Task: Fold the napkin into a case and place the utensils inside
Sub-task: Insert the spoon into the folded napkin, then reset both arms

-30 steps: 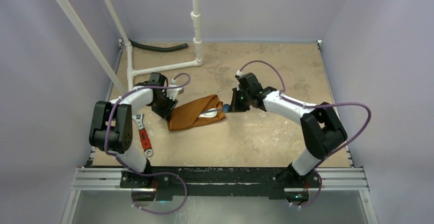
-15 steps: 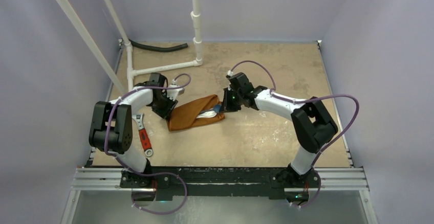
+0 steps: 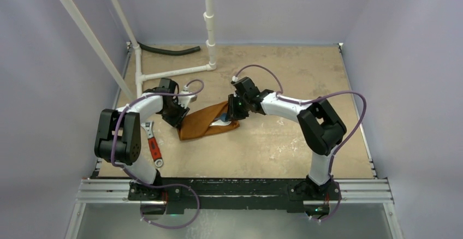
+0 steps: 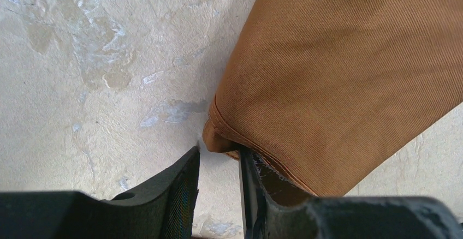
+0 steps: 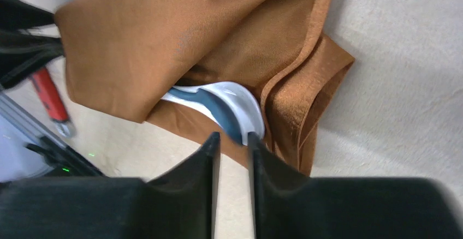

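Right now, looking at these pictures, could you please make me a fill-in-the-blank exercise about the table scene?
The spoon poking out of the napkin is ___. Seen from above, the red-handled tool lies ___ of the napkin. The ___ claw points at the spoon.
Missing words: white; left; right.

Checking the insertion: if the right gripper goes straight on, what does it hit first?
Probably the white spoon, just ahead of the right gripper, tucked into the napkin.
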`<action>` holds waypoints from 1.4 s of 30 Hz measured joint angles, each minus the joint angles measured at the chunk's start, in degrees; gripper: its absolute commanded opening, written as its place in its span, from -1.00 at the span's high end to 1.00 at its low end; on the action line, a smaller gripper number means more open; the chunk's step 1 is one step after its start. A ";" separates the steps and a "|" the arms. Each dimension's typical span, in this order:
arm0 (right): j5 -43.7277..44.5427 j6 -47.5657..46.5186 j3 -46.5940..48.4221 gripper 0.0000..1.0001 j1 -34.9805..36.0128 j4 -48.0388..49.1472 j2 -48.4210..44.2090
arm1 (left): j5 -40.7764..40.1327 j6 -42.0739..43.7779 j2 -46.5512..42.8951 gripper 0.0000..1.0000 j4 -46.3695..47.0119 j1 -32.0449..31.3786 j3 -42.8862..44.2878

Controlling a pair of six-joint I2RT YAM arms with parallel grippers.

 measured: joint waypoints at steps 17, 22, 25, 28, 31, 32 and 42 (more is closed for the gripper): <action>2.95 -4.15 0.74 -0.98 -1.25 -10.29 -17.09 | -1.40 0.94 -3.67 -0.62 -9.09 0.74 7.08; 5.97 -5.99 -1.01 -0.98 -8.76 -10.14 -27.56 | -1.31 0.28 -5.68 -0.83 -9.92 2.84 14.60; 14.14 -6.84 -7.76 -0.98 -14.32 -4.72 -37.22 | -1.07 -1.40 -7.23 -0.90 -6.95 3.69 14.73; 26.43 -7.98 -16.00 -0.98 -17.18 2.69 -43.87 | -0.28 -3.37 -8.09 -0.93 -0.48 3.91 11.63; 39.52 -12.59 -27.65 -0.98 -17.11 16.85 -44.70 | 0.68 -4.96 -6.91 -0.96 6.29 3.91 7.34; 43.43 -13.88 -30.91 -0.98 -17.20 20.20 -43.52 | 0.98 -5.73 -6.29 -0.97 8.68 4.02 5.73; 57.92 -20.17 -54.16 -0.98 -26.27 49.42 -43.01 | 4.46 -15.32 -7.37 -0.97 40.22 9.81 -13.64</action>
